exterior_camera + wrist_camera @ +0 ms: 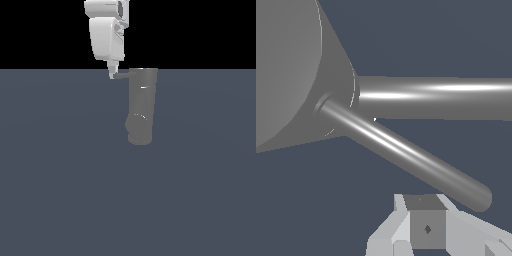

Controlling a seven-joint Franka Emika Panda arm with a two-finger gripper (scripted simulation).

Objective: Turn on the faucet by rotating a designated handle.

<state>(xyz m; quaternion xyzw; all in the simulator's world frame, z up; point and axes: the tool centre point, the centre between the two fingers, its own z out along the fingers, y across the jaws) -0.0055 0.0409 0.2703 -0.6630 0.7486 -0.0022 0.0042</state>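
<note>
White arm (106, 35) upright, fingers (113, 70) downward

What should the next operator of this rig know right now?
Pincer: at the free end of the handle; open or shut cannot be told, nor whether it touches.
Faucet: grey cylinder upright on the floor, the handle sticking out from its top toward the exterior view's left.
Done: arm brought to the handle.
Left: push the handle around to turn the faucet on.
</note>
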